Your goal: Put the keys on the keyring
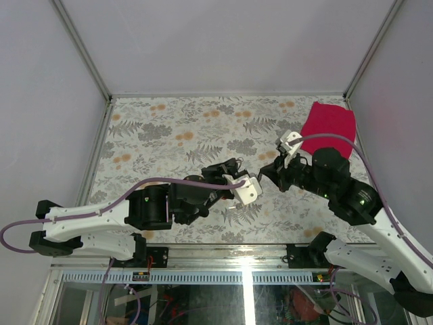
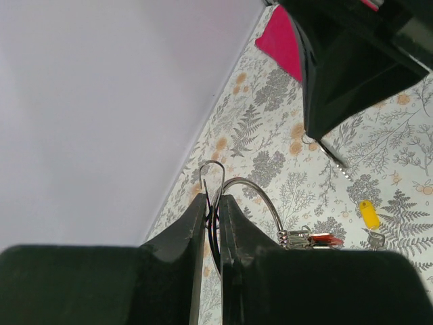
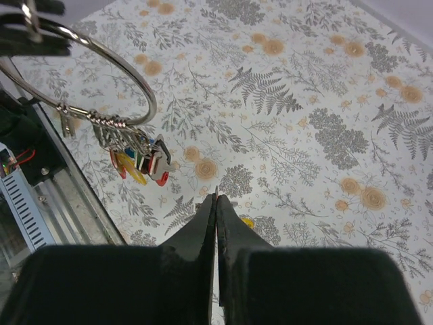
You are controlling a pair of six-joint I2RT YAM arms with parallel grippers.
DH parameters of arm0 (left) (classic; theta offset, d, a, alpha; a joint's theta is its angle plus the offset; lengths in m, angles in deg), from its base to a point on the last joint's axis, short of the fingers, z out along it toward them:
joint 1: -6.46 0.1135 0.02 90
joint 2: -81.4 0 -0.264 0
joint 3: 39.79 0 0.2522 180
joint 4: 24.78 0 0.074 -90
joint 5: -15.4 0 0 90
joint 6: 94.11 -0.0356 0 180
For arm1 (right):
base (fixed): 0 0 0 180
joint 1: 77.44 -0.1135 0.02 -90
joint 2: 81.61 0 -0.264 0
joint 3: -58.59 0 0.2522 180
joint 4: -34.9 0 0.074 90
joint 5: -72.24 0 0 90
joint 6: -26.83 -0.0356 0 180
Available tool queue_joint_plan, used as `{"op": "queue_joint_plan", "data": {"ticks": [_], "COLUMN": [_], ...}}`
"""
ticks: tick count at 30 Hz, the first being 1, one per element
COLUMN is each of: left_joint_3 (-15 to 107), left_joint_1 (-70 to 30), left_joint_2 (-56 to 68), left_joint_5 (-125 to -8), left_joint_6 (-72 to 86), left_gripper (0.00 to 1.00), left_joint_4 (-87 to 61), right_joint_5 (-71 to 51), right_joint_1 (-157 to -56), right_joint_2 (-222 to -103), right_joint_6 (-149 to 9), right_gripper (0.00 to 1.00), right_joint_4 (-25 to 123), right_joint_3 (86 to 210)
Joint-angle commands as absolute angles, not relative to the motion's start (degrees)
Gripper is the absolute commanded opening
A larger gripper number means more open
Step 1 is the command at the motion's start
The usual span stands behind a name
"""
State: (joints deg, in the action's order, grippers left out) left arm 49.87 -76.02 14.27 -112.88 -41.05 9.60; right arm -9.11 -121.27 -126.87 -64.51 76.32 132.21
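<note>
2 grippers are seen close together above the table point(image 1: 176, 128). The left gripper point(image 2: 213, 203) is nearly shut, and the keyring point(image 3: 135, 73) is pinched by its wire between the fingertips, held off the surface. A bunch of keys point(image 3: 139, 161) is threaded on the ring's low side. The right gripper point(image 3: 216, 200) is closed tight near the ring; whether anything thin is pinched cannot be told. 1 yellow key point(image 2: 369, 213) is seen lying loose on the table beyond. A red cloth point(image 1: 329, 124) is noted at the far right corner.
</note>
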Motion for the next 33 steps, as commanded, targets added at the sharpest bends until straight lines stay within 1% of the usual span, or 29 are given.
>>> {"op": "queue_joint_plan", "data": {"ticks": [1, 6, 11, 16, 22, 29, 33], "left_joint_3": [50.4, 50.1, 50.1, 50.9, 50.8, 49.7, 48.4], "left_joint_1": [-76.3, -76.3, -76.3, -76.3, -76.3, -76.3, -76.3], "left_joint_2": [16.3, 18.0, 19.0, 18.4, 18.3, 18.4, 18.6], "left_joint_5": [-110.3, -105.0, -102.1, -102.6, -103.3, -106.8, -109.7], "left_joint_6": [-41.9, -40.9, -40.5, -40.4, -40.1, -40.5, -42.0], "left_gripper": [0.00, 0.00, 0.00, 0.00, 0.00, 0.00, 0.00], "left_joint_4": [7.8, 7.9, 8.0, 8.8, 9.1, 8.5, 6.3], "right_joint_5": [-8.6, -6.6, -2.1, -0.2, 0.4, -1.7, -4.6], "right_joint_1": [-121.0, -121.0, -121.0, -121.0, -121.0, -121.0, -121.0], "right_joint_2": [-126.7, -128.0, -130.5, -133.3, -133.9, -137.3, -136.5], "right_joint_6": [-65.9, -64.0, -59.0, -55.9, -54.7, -57.1, -60.0], "right_gripper": [0.00, 0.00, 0.00, 0.00, 0.00, 0.00, 0.00], "right_joint_4": [78.5, 83.1, 91.0, 95.2, 95.0, 98.1, 95.6], "right_joint_3": [138.3, 144.8, 152.3, 157.0, 157.1, 162.0, 160.9]}}
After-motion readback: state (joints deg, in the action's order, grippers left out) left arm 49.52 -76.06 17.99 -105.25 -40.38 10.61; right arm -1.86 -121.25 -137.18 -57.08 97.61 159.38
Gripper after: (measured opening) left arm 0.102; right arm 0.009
